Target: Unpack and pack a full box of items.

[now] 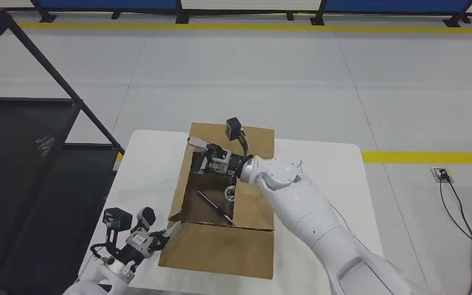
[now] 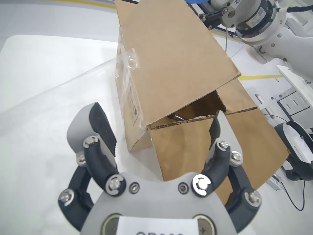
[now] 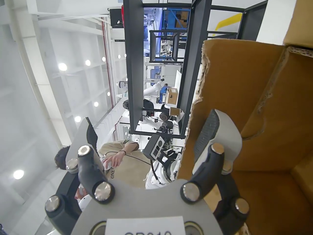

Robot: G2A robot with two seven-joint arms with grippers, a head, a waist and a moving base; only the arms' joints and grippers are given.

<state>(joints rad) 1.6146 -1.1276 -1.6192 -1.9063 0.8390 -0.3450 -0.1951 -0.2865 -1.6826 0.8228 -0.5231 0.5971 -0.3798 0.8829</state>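
Observation:
An open brown cardboard box stands mid-table with its front flap folded flat outward. Inside lie a thin dark pen-like item and a small round white-and-black item. My right gripper is open at the box's left side flap. The flap's torn edge stands between its fingers, close to one pad. My left gripper is open and empty by the box's near-left corner, low over the table. The raised side flap leans over the opening, and a dark item peeks from the gap.
The white table has bare room left of the box and a strip on its right. A black metal frame with dark panels stands off the table's left side. A yellow floor line runs behind on the right.

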